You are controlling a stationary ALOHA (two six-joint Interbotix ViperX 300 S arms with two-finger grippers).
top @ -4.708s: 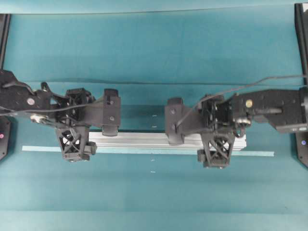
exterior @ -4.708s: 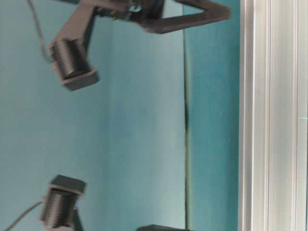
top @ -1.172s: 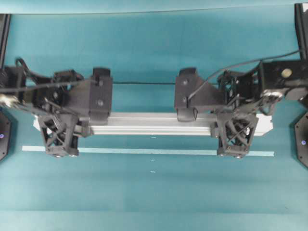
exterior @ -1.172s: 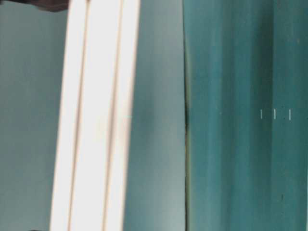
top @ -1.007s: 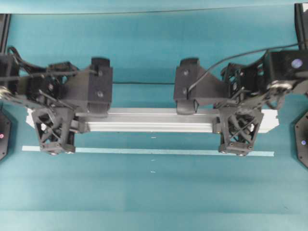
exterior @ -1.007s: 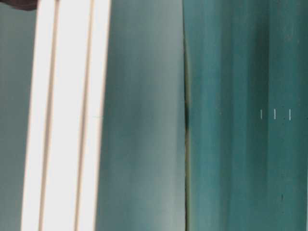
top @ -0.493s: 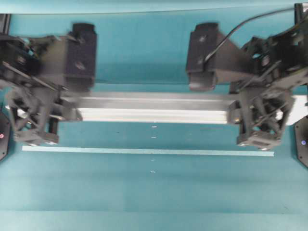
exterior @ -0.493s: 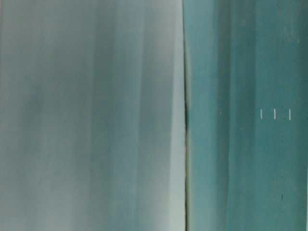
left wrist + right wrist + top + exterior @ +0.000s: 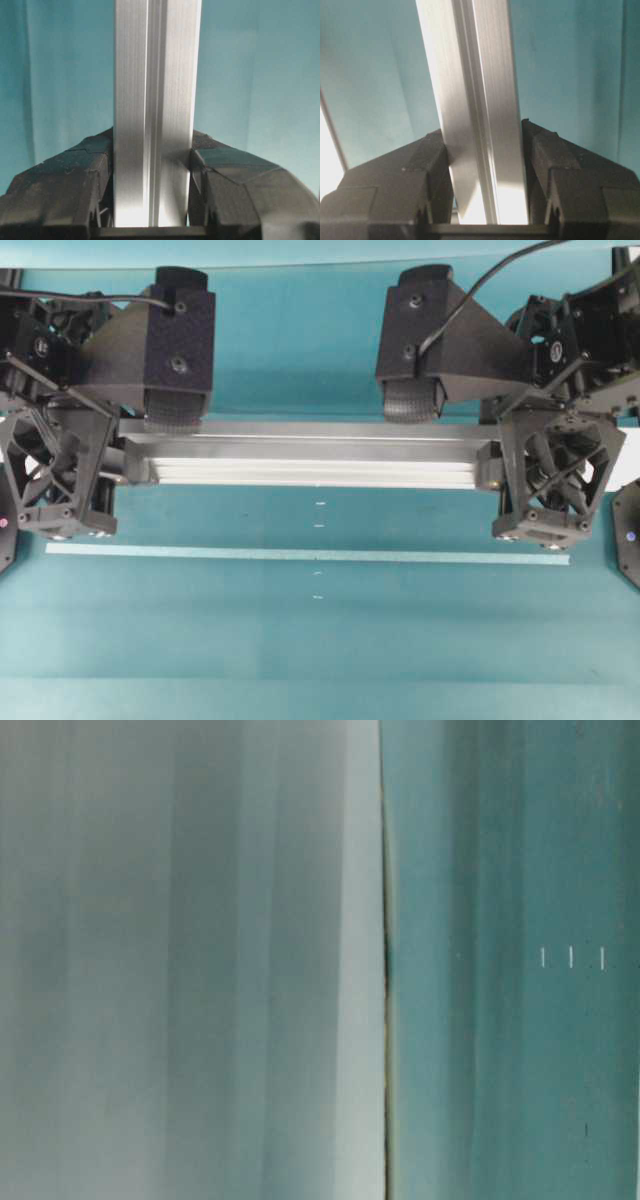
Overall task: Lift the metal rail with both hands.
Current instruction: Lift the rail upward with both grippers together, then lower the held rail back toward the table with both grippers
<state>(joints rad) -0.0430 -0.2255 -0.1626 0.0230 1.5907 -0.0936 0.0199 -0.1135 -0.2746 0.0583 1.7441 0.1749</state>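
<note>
The metal rail [image 9: 310,460] hung level above the teal surface [image 9: 320,640], clamped near each end by the left end effector [image 9: 75,465] and right end effector [image 9: 530,470]; the lift looked essentially done.

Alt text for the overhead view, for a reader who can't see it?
A long silver metal rail hangs level above a teal table, clamped near its ends by the left gripper and right gripper. A pale tape strip lies below.

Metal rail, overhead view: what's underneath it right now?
Under the long silver grooved aluminium rail only bare teal table cover shows; the thin pale tape strip lies clear of it. Near each end the rail is partly hidden by a black lattice-fingered pincer, left and right.
</note>
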